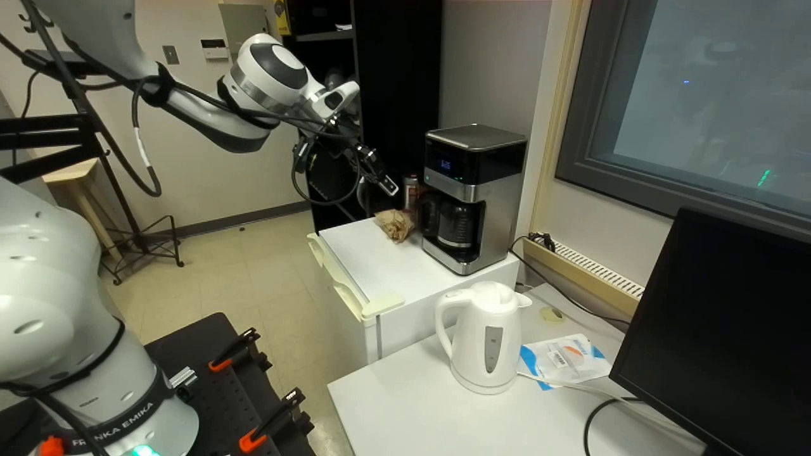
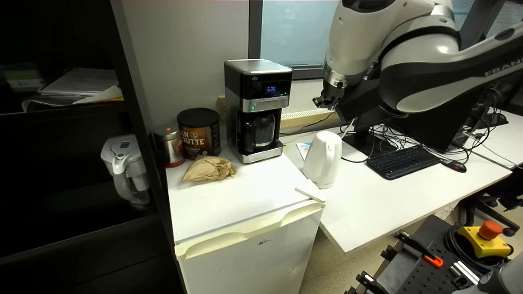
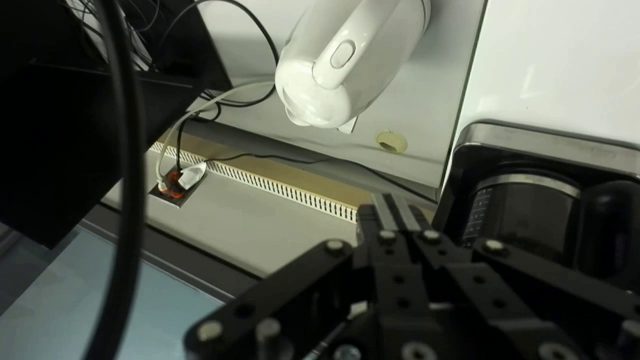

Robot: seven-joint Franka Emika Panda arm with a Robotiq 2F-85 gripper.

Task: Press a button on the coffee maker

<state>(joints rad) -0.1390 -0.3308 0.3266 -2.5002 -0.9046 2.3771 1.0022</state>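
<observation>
We have the gripper (image 3: 394,210) closed up empty, away from the coffee maker (image 2: 261,105). Green light (image 2: 253,107) is on, but we see no press; approach and push likely remain.

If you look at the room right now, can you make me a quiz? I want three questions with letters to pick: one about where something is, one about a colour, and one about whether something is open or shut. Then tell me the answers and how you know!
1. Where is the coffee maker?
A. On the floor
B. On top of the fridge
C. On the desk

2. What colour are its glowing numbers?
A. Red
B. Yellow
C. Blue

3. How is the gripper?
A. Shut
B. Wide open
C. Holding the kettle

Answers:
1: B, because its base rests on the fridge's white top in both exterior views.
2: C, because they shine blue in both exterior views.
3: A, because the wrist view shows its fingers together with nothing between them.
</observation>
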